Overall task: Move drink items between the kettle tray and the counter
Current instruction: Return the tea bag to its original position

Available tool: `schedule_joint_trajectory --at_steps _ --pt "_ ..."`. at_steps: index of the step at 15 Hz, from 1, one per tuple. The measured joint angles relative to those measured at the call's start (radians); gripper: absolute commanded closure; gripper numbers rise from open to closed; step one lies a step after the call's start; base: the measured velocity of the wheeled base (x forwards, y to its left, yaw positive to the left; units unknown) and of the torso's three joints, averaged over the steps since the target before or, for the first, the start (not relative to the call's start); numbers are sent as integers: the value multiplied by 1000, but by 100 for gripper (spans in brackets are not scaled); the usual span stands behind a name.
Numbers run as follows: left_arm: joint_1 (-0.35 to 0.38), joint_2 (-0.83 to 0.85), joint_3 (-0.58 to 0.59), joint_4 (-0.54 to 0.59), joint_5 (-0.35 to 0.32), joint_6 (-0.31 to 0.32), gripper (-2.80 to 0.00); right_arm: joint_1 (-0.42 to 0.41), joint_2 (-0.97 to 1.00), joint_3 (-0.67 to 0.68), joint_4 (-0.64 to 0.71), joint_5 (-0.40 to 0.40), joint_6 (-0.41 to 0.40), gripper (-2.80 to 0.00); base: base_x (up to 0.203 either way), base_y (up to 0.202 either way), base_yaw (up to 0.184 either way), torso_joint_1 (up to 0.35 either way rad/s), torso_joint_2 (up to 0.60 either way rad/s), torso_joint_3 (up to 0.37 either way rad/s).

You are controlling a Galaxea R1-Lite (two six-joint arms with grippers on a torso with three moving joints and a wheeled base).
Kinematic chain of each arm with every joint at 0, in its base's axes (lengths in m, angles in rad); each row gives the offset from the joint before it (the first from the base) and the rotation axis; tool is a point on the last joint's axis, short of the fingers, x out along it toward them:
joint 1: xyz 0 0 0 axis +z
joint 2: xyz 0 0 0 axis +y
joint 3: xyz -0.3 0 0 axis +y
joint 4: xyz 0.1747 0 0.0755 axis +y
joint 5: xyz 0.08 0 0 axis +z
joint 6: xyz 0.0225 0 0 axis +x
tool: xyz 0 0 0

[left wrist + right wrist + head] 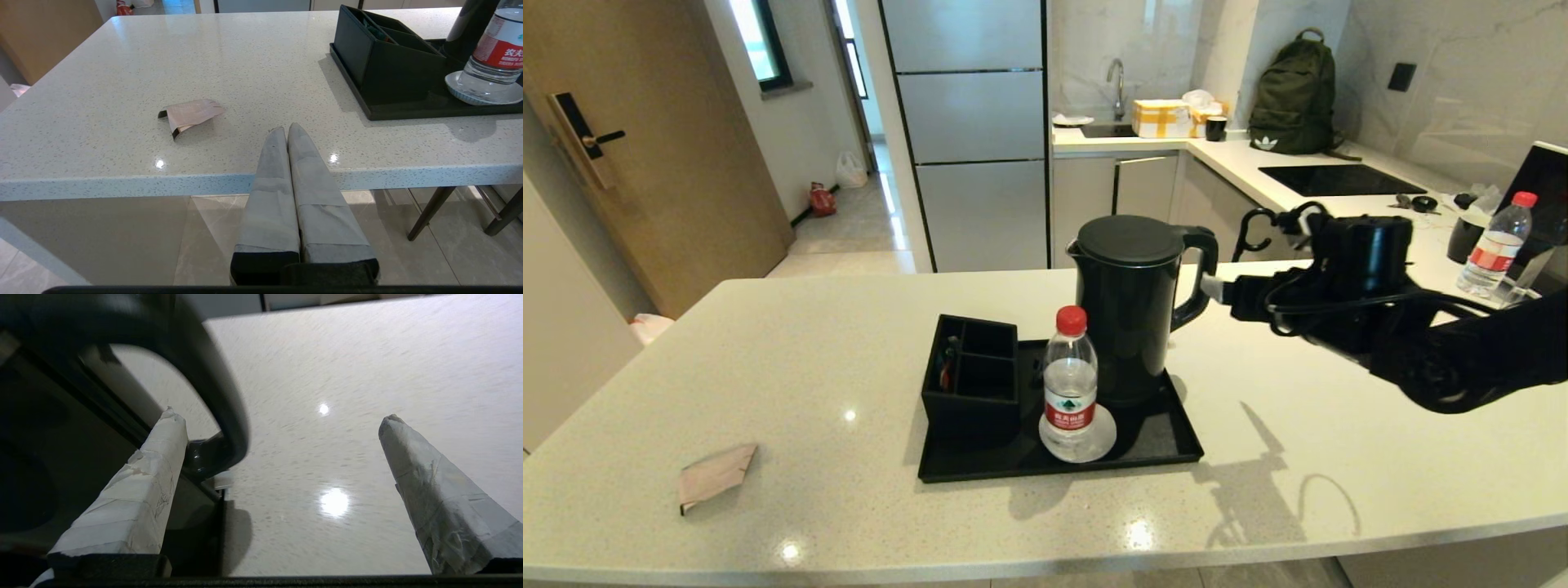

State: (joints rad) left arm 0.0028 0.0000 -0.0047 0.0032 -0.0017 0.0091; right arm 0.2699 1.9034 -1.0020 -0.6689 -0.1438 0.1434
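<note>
A tall black kettle (1129, 306) stands upright on the black tray (1168, 445) in the middle of the pale counter (809, 351). The right gripper (282, 420) is at the kettle's loop handle (216, 388), fingers spread wide: one finger stands in front of the handle, the other on its far side, not yet closed. The left gripper (286, 132), fingers pressed together and empty, hovers at the counter's near edge. A pinkish sachet (190, 114) lies flat on the counter near it, well apart from the tray.
</note>
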Motion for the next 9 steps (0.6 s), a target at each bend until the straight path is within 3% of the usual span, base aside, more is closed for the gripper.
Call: schedule_joint_trajectory --at_steps 3,4,7,9 --pt "0 0 0 0 0 0 0 -40 -250 54 164 -7 19 -280 0 0 0 0 0 0" --pt "0 0 0 0 0 0 0 -52 -325 67 239 -13 33 0 0 0 0 0 0 0" --pt "0 0 0 0 0 0 0 -71 -551 90 477 -71 86 0 0 0 0 0 0 0" --pt "0 0 0 0 0 0 0 -77 -698 92 656 -198 119 0 0 0 0 0 0 0"
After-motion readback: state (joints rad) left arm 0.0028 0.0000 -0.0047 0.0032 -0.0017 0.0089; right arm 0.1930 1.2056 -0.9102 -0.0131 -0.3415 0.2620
